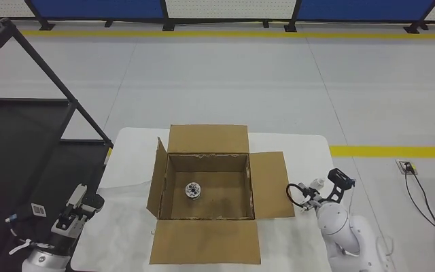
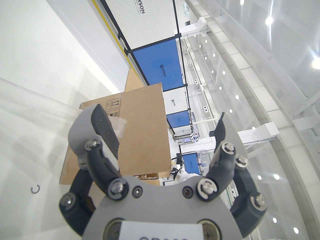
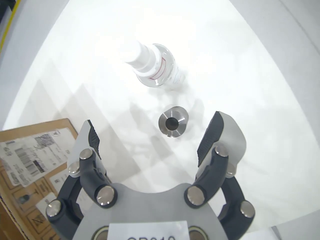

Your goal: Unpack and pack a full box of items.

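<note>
Lower right in the top view, the right gripper hangs empty, fingers spread, over a metal fitting and clear bottle, apparently unpacked onto the bench. Lower left, the left gripper gapes too. Mid-frame, the open box holds one small round item.

box: matt cardboard | fitting: shiny machined metal | bottle: clear glossy plastic | table: smooth, matt
</note>
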